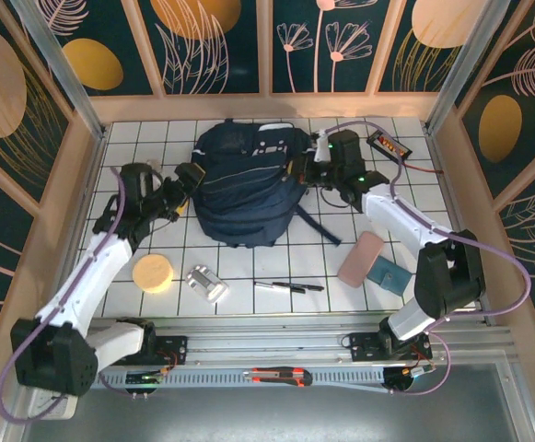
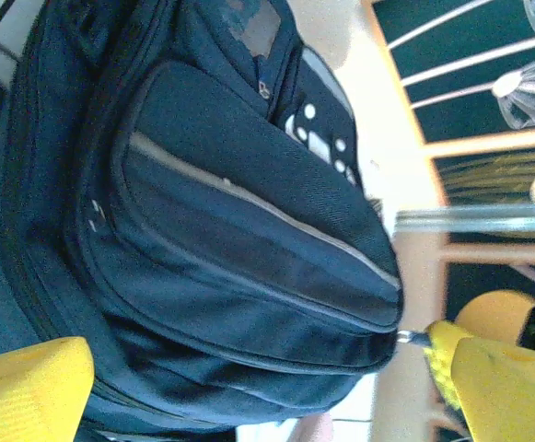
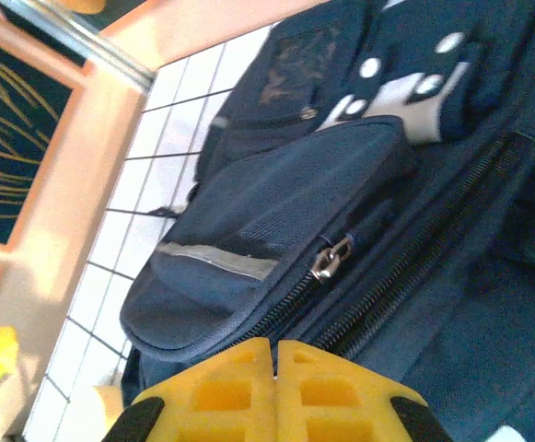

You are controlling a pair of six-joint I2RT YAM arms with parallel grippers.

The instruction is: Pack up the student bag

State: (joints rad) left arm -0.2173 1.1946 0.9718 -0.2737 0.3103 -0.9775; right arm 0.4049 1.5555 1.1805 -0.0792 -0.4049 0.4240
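No text is legible; the faded print point(image 3: 285, 78) on the student bag point(image 3: 276, 212) (12 o'clock, right wrist view) is unreadable.

left arm point(image 1: 101, 267) reaching forward and inward, left pincer point(image 2: 260, 354) spread wide, yellow fingers point(image 2: 28, 387) far apart, right arm point(image 1: 405, 216) stretched forward, bent inward, right pincer point(image 3: 274, 373) closed, pads point(image 3: 239, 387) touching

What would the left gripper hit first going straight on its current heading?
The student bag: it sits dead ahead of the left gripper, jaws open. Likely the front pocket first, though depth is unclear.
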